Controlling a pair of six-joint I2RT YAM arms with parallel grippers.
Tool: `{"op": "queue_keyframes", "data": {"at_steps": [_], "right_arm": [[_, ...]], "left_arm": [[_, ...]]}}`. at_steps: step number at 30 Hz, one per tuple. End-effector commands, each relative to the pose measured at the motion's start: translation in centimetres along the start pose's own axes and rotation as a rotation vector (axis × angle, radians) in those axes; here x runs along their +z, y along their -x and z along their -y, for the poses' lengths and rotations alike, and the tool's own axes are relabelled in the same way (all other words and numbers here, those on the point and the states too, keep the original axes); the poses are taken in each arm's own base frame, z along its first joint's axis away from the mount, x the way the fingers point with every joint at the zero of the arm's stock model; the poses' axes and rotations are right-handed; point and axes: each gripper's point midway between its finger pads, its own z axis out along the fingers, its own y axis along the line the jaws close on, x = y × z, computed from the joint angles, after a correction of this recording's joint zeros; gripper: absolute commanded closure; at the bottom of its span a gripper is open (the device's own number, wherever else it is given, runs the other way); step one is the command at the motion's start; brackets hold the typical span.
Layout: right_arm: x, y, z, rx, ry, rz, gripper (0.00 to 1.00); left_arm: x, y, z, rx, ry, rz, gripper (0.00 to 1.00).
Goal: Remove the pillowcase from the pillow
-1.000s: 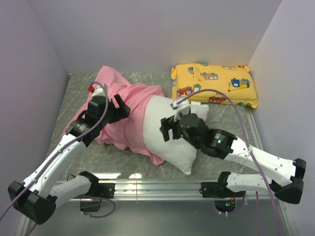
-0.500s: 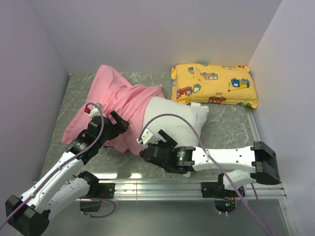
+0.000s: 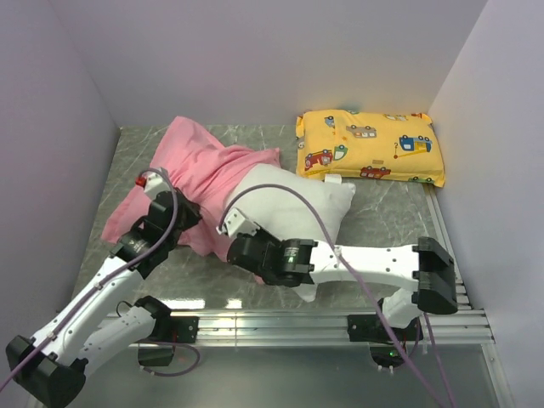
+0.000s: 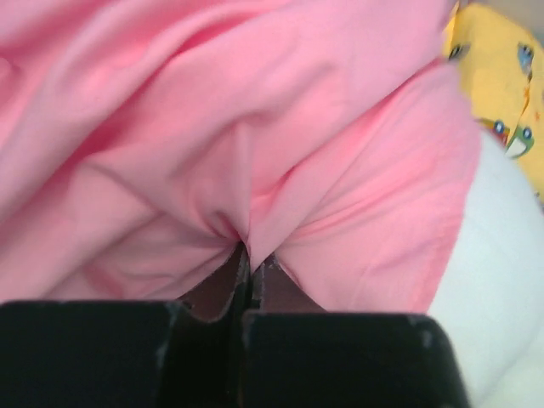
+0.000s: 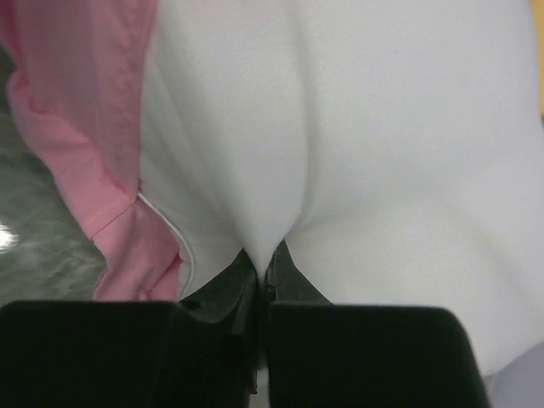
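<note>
While both claws are pinched down on cloth, the task stands partway done.

**Left claw**: jaws closed to a thin slit, with a pleat of the pillowcase caught between them. Pink folds fan up and outward from the pinch.

**Right claw**: jaws likewise drawn together, nipping a fold of the pillow. A deep crease runs up from the tips into the white cover. The pink hem hangs just to the left of the grip, over the grey surface.

**Pillowcase**, top view: crumpled on the left half of the surface. Its far-left part looks slack, and its open edge crosses the pillow at about mid-length. The left claw grips at its near side.

**Pillow**, top view: lies diagonally in the middle. The right portion is bare and white, and the left end is tucked inside the pink fabric. How deep it reaches cannot be told. The right claw holds it at the near edge, close beside the hem.

**Yellow pillow**: printed with vehicles, at the far right of the surface, apart from both claws. Whether it touches the white corner cannot be told.

**Done, by judgement:** roughly half of the pillow is bared, and each claw has a grip on its own item.

**Left to do:** draw the two grips apart until the covered end slips free of the hem.
</note>
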Motion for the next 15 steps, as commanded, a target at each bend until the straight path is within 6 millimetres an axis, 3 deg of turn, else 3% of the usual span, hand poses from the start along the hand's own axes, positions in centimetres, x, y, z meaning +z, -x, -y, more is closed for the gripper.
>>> {"op": "queue_keyframes", "data": {"at_steps": [1,2,3,4,5,6,7,8,9,10,11,12,13,14,15], "right_arm": [[-6.4,8.4,1.8,0.175,0.229,0.202,1.0],[-7.8,9.6,2.1,0.2,0.283,0.233,1.0],[-10.8,11.8,2.8,0.249,0.386,0.306,1.0],[-12.3,12.8,3.2,0.277,0.429,0.346,1.0],[-12.9,13.6,4.5,0.319,0.445,0.377,1.0],[-14.1,14.6,6.0,0.37,0.473,0.422,1.0],[-14.4,14.8,6.0,0.42,0.551,0.421,1.0],[-12.6,14.8,8.6,0.498,0.525,0.419,1.0],[-11.0,13.5,9.1,0.568,0.528,0.378,1.0],[-10.2,12.8,8.9,0.596,0.577,0.356,1.0],[-8.7,12.4,9.7,0.639,0.567,0.352,1.0],[-4.9,9.4,10.3,0.705,0.518,0.258,1.0],[-3.7,8.3,9.6,0.72,0.552,0.22,1.0],[-2.2,7.5,9.7,0.743,0.545,0.203,1.0],[-0.1,5.1,8.5,0.747,0.541,0.139,1.0]], "left_arm": [[-4.0,8.5,1.9,0.049,0.0,0.218,1.0],[-4.8,9.9,2.8,0.064,-0.013,0.24,1.0],[-6.6,12.8,4.3,0.094,-0.038,0.284,1.0],[-6.2,13.6,5.3,0.12,-0.034,0.281,1.0],[-7.4,16.0,7.1,0.135,-0.066,0.321,1.0],[-7.3,16.6,8.1,0.153,-0.081,0.323,1.0],[-5.6,16.2,9.5,0.188,-0.089,0.283,1.0],[-5.9,17.4,11.2,0.195,-0.12,0.292,1.0],[-5.1,17.2,12.2,0.204,-0.133,0.269,0.97],[-3.0,15.9,14.0,0.23,-0.174,0.212,0.92],[-2.5,16.2,15.0,0.228,-0.198,0.207,0.87],[-1.7,15.7,15.7,0.233,-0.208,0.187,0.74],[0.2,14.1,16.5,0.25,-0.224,0.127,0.68],[0.6,13.9,17.4,0.241,-0.246,0.118,0.63],[1.7,13.1,17.8,0.246,-0.25,0.09,0.55]]}}
